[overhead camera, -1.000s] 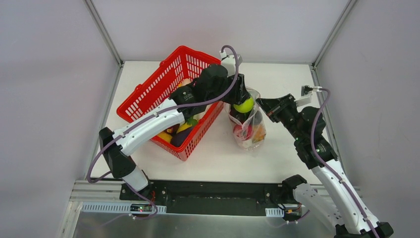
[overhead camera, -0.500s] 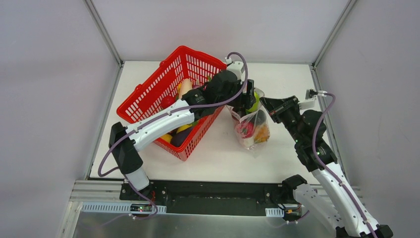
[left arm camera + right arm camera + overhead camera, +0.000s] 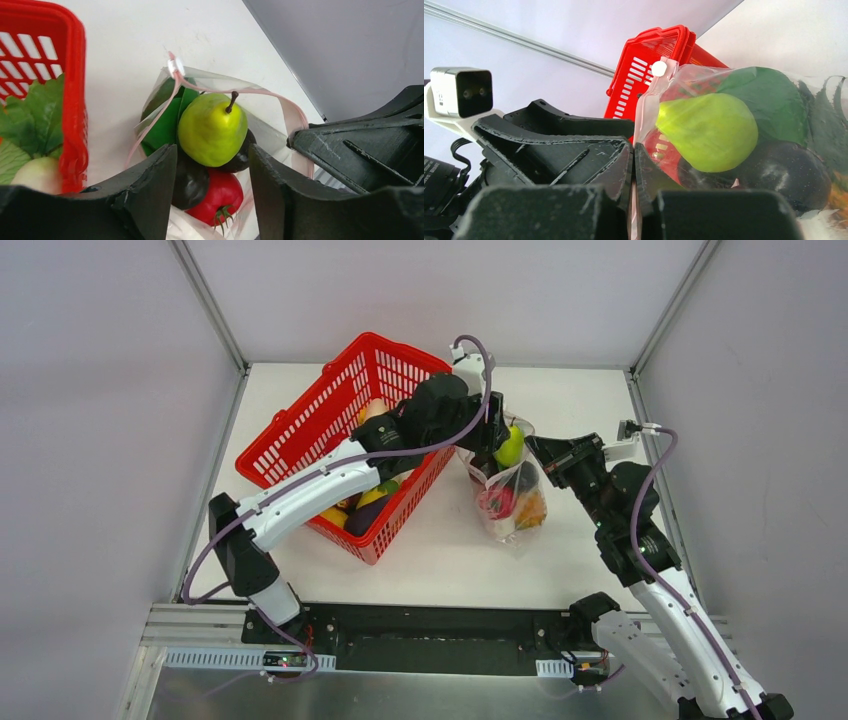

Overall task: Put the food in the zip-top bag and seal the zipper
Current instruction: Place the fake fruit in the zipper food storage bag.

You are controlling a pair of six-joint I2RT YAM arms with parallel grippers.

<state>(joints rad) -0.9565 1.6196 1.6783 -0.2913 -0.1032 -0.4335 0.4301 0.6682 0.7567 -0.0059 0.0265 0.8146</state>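
left gripper [image 3: 212, 150] gapes empty just above a green pear [image 3: 212, 130] that hides most food [image 3: 220, 195] beneath in the zip-top bag [image 3: 210, 77], whose rim the right gripper [image 3: 633, 147] pinches tight.

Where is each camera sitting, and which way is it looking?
Top external: above and behind the arms, looking down on the white table, red mesh basket and clear zip-top plastic bag; both arms show.
Left wrist: over the bag's mouth, looking down at the green toy pear; the open left gripper frames it.
Right wrist: beside the bag, looking sideways through it; right gripper shut on its edge.
Shared: both wrist views show pear, bag and basket.
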